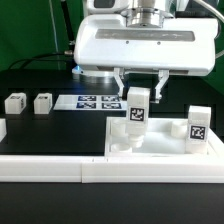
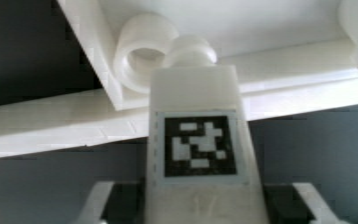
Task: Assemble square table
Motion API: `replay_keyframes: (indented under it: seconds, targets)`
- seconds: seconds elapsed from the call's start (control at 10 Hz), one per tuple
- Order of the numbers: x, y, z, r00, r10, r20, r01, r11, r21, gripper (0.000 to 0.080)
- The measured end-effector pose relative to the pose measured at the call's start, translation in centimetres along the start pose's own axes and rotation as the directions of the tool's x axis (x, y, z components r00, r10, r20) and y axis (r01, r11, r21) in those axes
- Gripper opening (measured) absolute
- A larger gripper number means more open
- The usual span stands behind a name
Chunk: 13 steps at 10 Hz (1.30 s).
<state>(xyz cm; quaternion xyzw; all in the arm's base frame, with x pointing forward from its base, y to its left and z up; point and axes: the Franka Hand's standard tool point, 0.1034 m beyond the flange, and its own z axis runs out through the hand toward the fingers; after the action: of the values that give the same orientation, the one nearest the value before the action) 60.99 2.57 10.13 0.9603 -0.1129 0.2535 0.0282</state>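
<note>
The square tabletop point(image 1: 165, 140) lies flat at the table's near edge, toward the exterior view's right corner. Its front rim is right against the long white border wall point(image 1: 50, 165). From my screen I see one leg point(image 1: 137, 108) held upright above the slab's corner on the exterior view's left, tag facing the camera. In the wrist view its rounded end is still beside a round corner socket point(image 2: 144, 48). A second leg point(image 1: 198, 122) stands upright on the slab's corner toward the exterior view's right. The gripper point(image 1: 140, 92) hangs at a tilt over the first leg, with its dark fingers point(image 1: 121, 84) either side of the leg's upper part. They clench it (the wrist view shows the pads close beside the leg). Two loose legs point(image 1: 13, 102) point(image 1: 43, 102) sit side by side well apart from the slab, toward the table's edge on the exterior view's left. The marker board point(image 1: 98, 101) lies flat on the black table point(image 1: 60, 135) between them and the gripper.
</note>
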Motion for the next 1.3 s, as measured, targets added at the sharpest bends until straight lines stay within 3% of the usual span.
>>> replay_keyframes:
  seconds: [0.2, 0.4, 1.3]
  targets:
    - [0.7, 1.0, -0.3, 1.000, -0.004, -0.008, 0.004, 1.000, -0.004, 0.0291]
    - [0.5, 1.6, -0.1, 1.000, -0.008, -0.004, 0.008, 1.000, -0.012, 0.0291]
    - [-0.2, 2.0, 1.0, 1.000, -0.020, -0.018, 0.020, 0.999, -0.027, 0.0291]
